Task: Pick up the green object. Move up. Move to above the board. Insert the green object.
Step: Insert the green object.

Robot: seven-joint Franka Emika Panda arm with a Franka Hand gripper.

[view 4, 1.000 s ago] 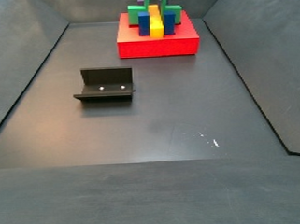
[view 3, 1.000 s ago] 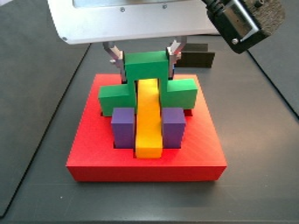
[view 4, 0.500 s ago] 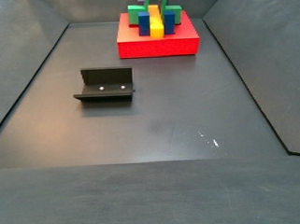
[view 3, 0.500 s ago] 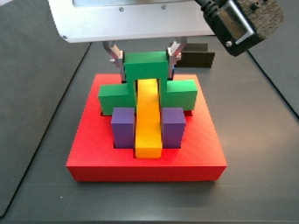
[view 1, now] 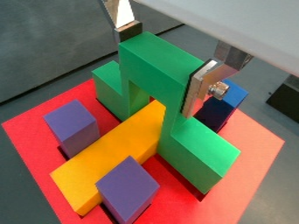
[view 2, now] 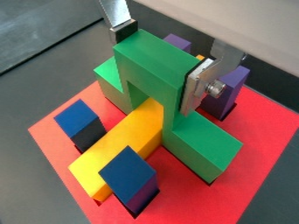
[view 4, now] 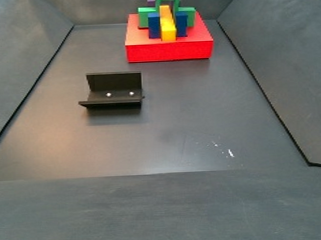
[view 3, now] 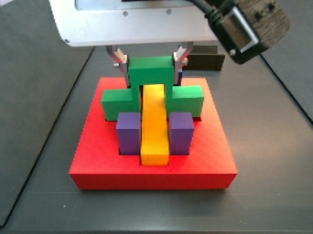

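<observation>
The green object (view 1: 158,70) sits on the red board (view 1: 260,142), its raised centre arching over the yellow bar (view 1: 117,157) and its two lower cubes resting on either side. My gripper (view 1: 165,59) is shut on that centre cube, one silver finger (view 1: 205,86) pressed flat to its side and the opposite pad at the far top edge. Both wrist views show this grip, as with the gripper (view 2: 162,59) on the green object (view 2: 152,70). In a side view the gripper (view 3: 152,57) hangs over the green object (view 3: 153,71) at the board's (view 3: 153,174) back.
Purple blocks (view 3: 127,130) flank the yellow bar (view 3: 156,123) at the front, and blue blocks (view 2: 79,121) stand on the board as well. The fixture (view 4: 111,91) stands on the dark floor, left of centre. Sloping tray walls (view 4: 22,98) bound the floor.
The dark part of the wrist at the upper right of a side view has shifted slightly left. The green object and the fingers on it have also shifted slightly left.
</observation>
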